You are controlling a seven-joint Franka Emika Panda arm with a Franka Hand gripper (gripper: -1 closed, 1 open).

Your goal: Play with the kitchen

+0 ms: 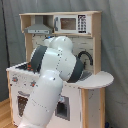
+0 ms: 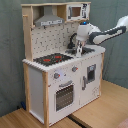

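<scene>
1. We see the kitchen (image 2: 62,70) standing on a wooden floor in the second exterior view. It fills the middle, from 12 o'clock down to 6 o'clock. It is tall, white and light wood.
2. In the first exterior view the big white arm (image 1: 50,85) covers much of the kitchen (image 1: 80,22). The microwave (image 1: 72,23) shows above it at 12 o'clock.
3. In the second exterior view the arm comes in from 2 o'clock and reaches down over the sink (image 2: 87,50).
4. The gripper (image 2: 78,47) hangs by the black faucet (image 2: 73,44), just at the sink. It has been told to close, but we cannot tell if it holds anything.
5. The hob (image 2: 52,59) is at 9 o'clock from the sink. The oven door (image 2: 64,95) is below, at 6 o'clock, with knobs (image 2: 65,72) above it.
6. We think the kitchen is big, heavy and stiff. It will not be lifted, so we play with its small parts.
7. We think the faucet and knobs are hard, smooth plastic. They may be a bit slippery and could snap if pushed too hard.
8. Good places to hold are the faucet, a knob's edge or the oven door's handle. Gentle moves seem best.
</scene>
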